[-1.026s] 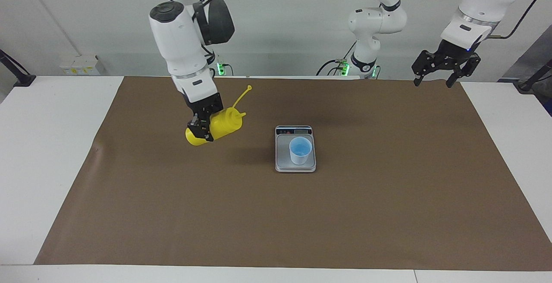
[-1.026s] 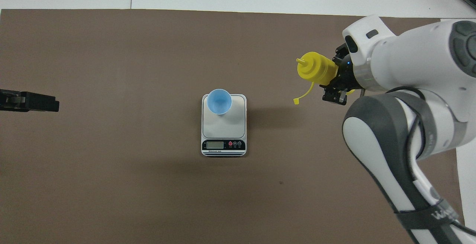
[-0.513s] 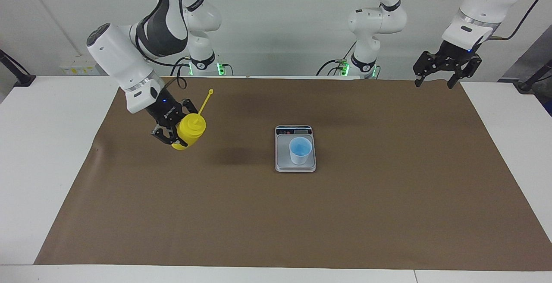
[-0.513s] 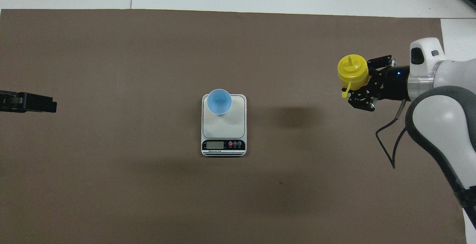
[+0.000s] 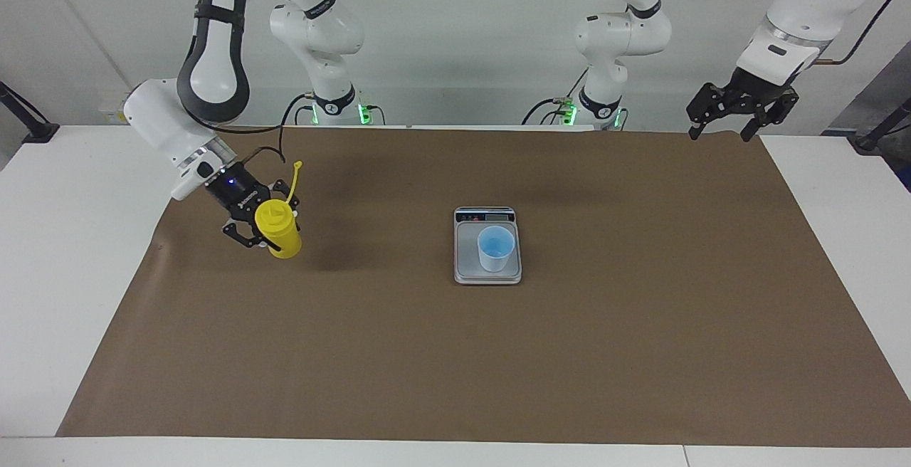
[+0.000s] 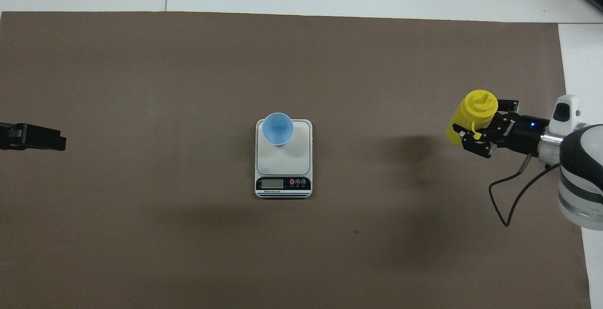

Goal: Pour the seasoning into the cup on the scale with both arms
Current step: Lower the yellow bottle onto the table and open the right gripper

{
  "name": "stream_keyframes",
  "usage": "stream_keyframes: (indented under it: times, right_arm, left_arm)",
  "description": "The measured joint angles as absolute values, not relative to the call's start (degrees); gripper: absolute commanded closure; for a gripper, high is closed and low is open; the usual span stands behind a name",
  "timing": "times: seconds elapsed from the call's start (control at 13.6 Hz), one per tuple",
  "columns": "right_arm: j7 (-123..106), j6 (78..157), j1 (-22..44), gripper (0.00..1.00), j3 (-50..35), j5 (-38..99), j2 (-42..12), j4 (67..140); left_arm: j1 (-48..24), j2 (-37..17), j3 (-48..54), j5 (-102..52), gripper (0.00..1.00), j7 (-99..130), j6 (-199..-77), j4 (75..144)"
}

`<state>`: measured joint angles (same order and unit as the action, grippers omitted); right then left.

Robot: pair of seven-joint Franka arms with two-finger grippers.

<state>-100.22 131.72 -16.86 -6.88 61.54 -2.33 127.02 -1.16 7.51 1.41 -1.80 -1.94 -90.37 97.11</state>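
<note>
Right gripper (image 5: 267, 228) pinching bottle (image 5: 279, 231) around upper body, near right arm's end of the mat (image 5: 455, 353). Holding bottle tilted, nozzle up, base clear of the mat. Cap strap (image 5: 294, 181) sticking up from the cap, tilted slightly toward the cup side. Showing in overhead view as bottle (image 6: 471, 116) with fingers (image 6: 476, 137) clamping both sides, wrist coming in from the right arm's edge of the table.

Sitting well apart from scale (image 5: 466, 268): bottle toward right arm's end, about level with scale, slightly farther from the robots.

Scale lying mid-mat, display strip (image 6: 282, 183) on the edge nearer the robots. Cup (image 5: 495, 248) standing upright on the weighing plate, open end up, placed toward the plate edge farther from the robots, as in overhead view (image 6: 278, 128). Contents not discernible.

Left gripper (image 5: 724, 125) hanging in the air over the mat toward left arm's end, about level with scale, fingers spread, holding nothing. Waiting, well apart from scale and cup. Showing only as black tip (image 6: 33, 137) at the overhead view's edge.

Brown mat covering most of white table (image 5: 64, 239).
</note>
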Motion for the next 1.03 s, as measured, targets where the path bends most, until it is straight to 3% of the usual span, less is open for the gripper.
stream_keyframes:
  times: [0.44,1.03]
  right_arm:
    - [-116.6,136.39,-18.4,1.0,-7.01,80.06,-4.19,132.53]
    - [-125.16,136.46,-18.44,1.0,-6.98,86.89,-6.45,133.29]
  left_arm:
    - [-1.16,7.53,1.42,-1.8,0.0,-1.94,-90.32,97.11]
    - [-1.18,7.64,1.77,-1.8,0.0,-2.13,-90.32,97.11]
